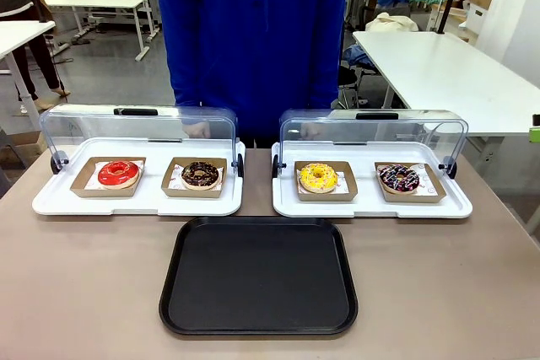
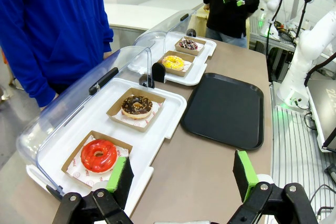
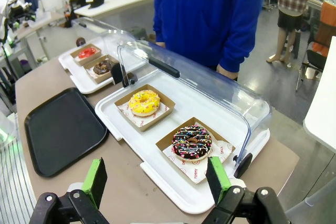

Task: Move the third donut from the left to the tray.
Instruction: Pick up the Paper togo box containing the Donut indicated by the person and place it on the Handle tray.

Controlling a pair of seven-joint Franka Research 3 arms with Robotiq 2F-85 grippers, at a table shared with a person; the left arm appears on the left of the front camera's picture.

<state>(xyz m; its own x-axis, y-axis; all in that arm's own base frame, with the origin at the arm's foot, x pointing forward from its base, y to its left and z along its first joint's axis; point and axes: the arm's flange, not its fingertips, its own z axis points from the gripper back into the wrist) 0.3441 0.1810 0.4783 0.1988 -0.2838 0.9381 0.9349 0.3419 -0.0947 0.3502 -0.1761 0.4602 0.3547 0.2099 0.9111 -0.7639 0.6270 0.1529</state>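
Right wrist view, foreground: the right gripper (image 3: 156, 176), green pads spread wide with nothing between them, poised above the near edge of the right-hand display tray (image 3: 157, 182). Left wrist view, foreground: the left gripper (image 2: 182, 167), likewise spread and empty, over the table's end near the red donut (image 2: 98, 155).

Front view: four donuts in a row, each in a brown cardboard holder. The third donut (image 1: 317, 177) (yellow icing, fine sprinkles) sits in its holder (image 1: 326, 194) in the left half of the right-hand display tray, beside a dark sprinkled donut (image 1: 398, 178). The tray's clear lid (image 1: 371, 128) is swung up and back, so the donut is open to approach from the robot's side. The tray (image 1: 257, 280), black and bare, lies just in front of the two display trays, between them.

Step in hand, as judged: the approach has not begun, and nothing is grasped. The next move calls for the nearer right arm to descend on the yellow donut or its holder, clear of the raised lid and the neighbouring donut, then carry it a short way to the black tray.

Surface: a grey-brown table (image 1: 84, 292), matt and even. A person (image 1: 253, 40) in a blue top stands at its far side. Beyond: white worktables (image 1: 439, 73) and a grey floor.
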